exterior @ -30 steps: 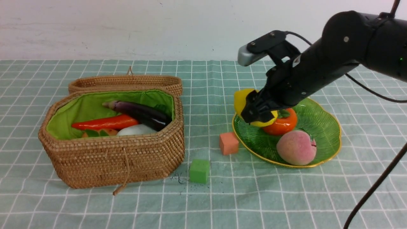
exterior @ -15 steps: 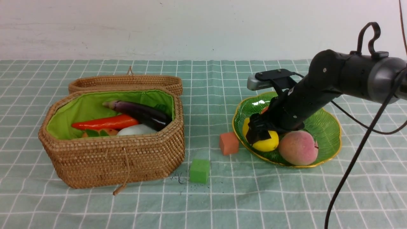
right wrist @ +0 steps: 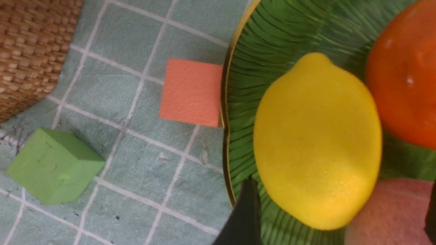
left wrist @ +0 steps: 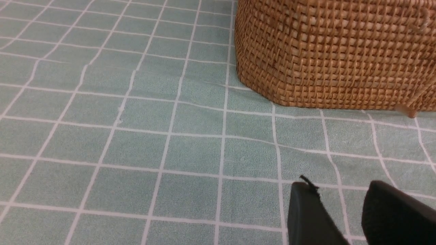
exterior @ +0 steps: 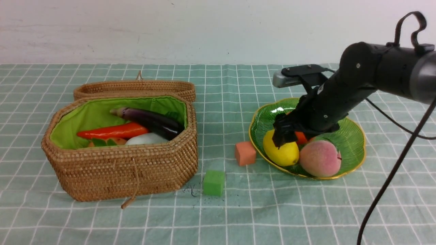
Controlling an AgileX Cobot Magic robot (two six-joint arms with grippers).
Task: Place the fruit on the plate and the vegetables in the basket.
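Note:
The green glass plate (exterior: 351, 136) holds the yellow lemon (exterior: 281, 153), the pink-yellow peach (exterior: 320, 158) and the orange persimmon (exterior: 301, 137), which is mostly hidden behind my right gripper (exterior: 284, 136). That gripper hovers just above the lemon, open and empty. In the right wrist view its fingers (right wrist: 245, 211) stand wide on either side of the lemon (right wrist: 316, 139) without touching it. The open wicker basket (exterior: 119, 170) holds the purple eggplant (exterior: 150, 120), the red chili pepper (exterior: 112, 131), the white radish (exterior: 144, 139) and a brown-orange oval (exterior: 117, 140). My left gripper (left wrist: 344, 204) hangs over bare cloth near the basket wall (left wrist: 333, 54), empty, with a narrow gap between its jaws.
A small orange cube (exterior: 245, 153) touches the plate's left rim, and a small green cube (exterior: 214, 182) lies in front between basket and plate. The basket lid (exterior: 136, 88) lies open behind it. A black cable (exterior: 391, 177) hangs at the right.
My right gripper brought the lemon down onto the plate's front left, opened and let it go, then lifted slightly. The lemon now rests beside the peach.

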